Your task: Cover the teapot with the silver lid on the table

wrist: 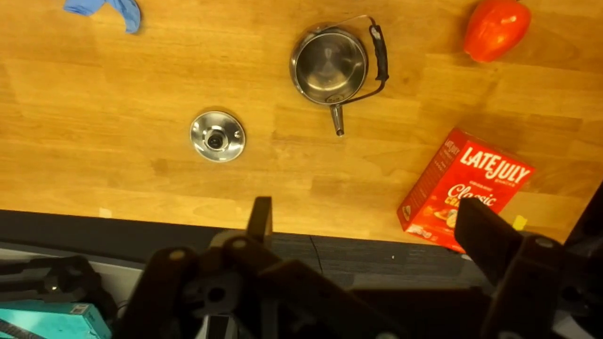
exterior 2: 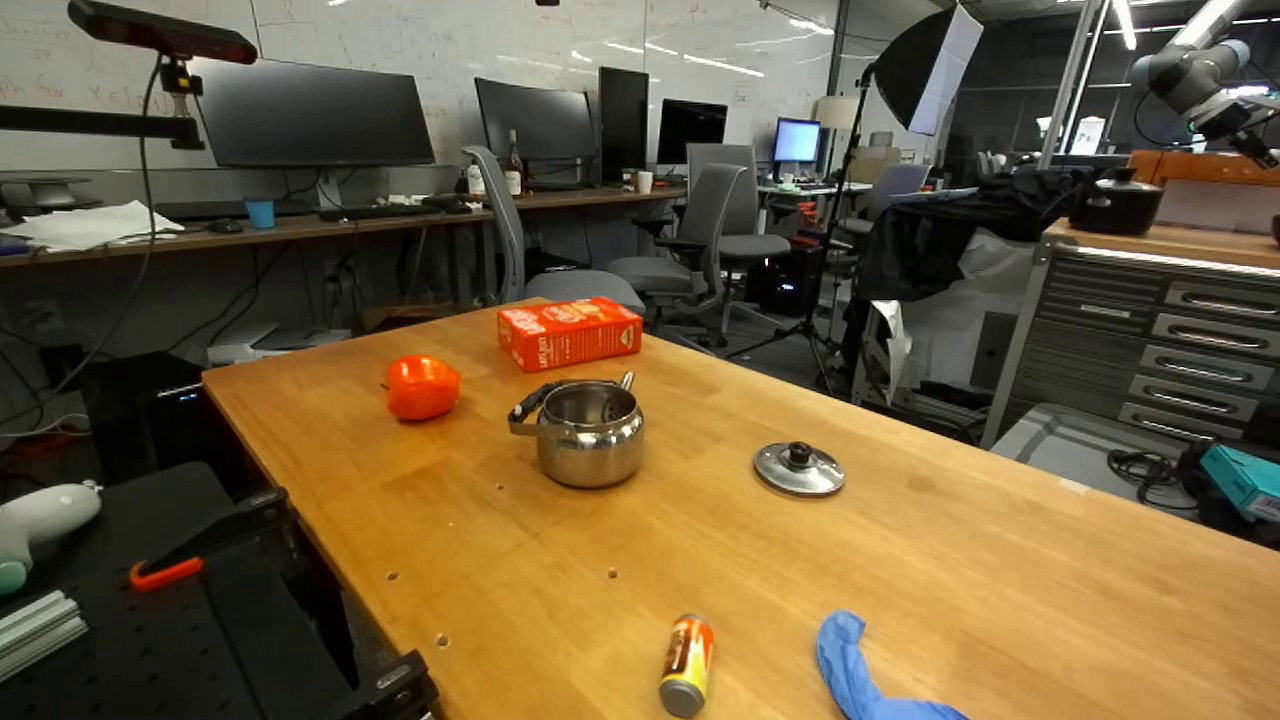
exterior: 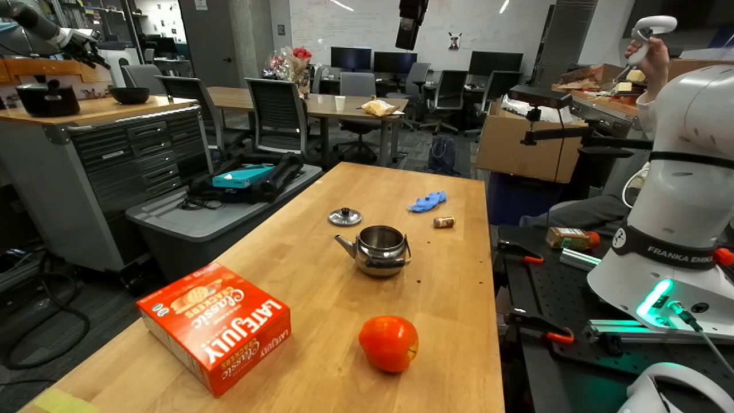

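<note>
centrally in an exterior view, one uncovered teapot (exterior: 378,251) shows shiny metal inside; one silver lid (exterior: 344,217) lies left and farther. one gripper (wrist: 366,212) is spread.

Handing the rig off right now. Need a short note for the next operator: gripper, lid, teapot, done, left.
Gripper: jaws open, nothing held.
Silver lid: flat on the table, knob up, apart from the teapot.
Teapot: upright on the table, uncovered, handle out to one side.
Done: lid not yet picked up or placed.
Left: grasp the lid, probably best by its knob, set it on the teapot, release.
</note>
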Robot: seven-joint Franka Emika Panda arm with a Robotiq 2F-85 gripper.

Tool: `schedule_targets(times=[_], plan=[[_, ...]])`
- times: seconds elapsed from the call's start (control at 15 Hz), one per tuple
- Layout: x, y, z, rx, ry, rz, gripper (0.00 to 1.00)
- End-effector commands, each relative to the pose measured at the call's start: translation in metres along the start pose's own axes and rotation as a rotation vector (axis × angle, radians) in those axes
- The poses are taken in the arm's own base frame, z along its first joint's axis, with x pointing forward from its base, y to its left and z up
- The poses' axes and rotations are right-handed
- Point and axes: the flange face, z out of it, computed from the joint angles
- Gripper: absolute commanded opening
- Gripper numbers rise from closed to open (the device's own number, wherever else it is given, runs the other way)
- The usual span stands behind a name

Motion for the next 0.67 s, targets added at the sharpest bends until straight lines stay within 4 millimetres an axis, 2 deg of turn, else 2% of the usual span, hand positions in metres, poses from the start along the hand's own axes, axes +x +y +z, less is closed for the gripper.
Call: schedule_targets(times=[0.0, 0.6], plan=[[0.038, 0.012, 0.006, 0.002, 0.029, 0.059, 1.0], [0.108, 0.035, 0.058, 0.002, -0.022, 0.129, 1.0]])
